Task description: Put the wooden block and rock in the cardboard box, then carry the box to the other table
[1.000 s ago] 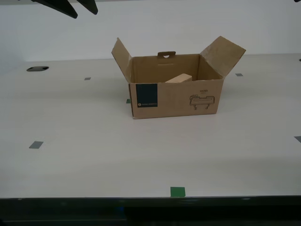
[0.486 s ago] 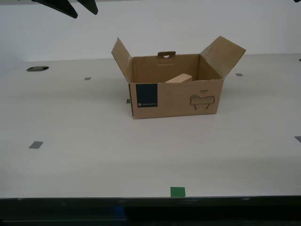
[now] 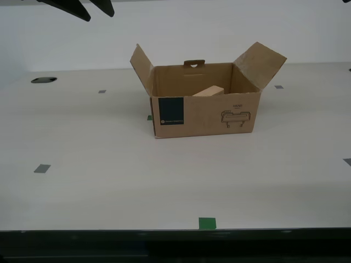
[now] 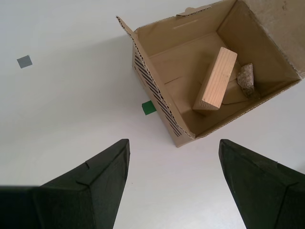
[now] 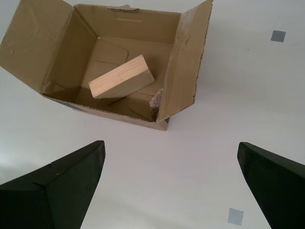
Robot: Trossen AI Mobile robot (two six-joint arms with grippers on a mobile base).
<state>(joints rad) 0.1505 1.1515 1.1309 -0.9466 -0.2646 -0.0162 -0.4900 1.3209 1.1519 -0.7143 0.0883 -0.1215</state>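
The brown corrugated cardboard box [image 3: 204,107] stands mid-tabletop, flaps open, light but flimsy; grip its stiff side walls. Inside lie the pale wooden block [image 4: 216,79], tilted, and the speckled grey rock [image 4: 247,80]. My first gripper [image 5: 171,183] and my second gripper [image 4: 174,183] hang spread, empty.

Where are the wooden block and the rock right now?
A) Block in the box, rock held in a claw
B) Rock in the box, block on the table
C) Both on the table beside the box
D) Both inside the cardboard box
D: the second wrist view shows the wooden block leaning inside the cardboard box with the rock beside it, and both claws hang open and empty.
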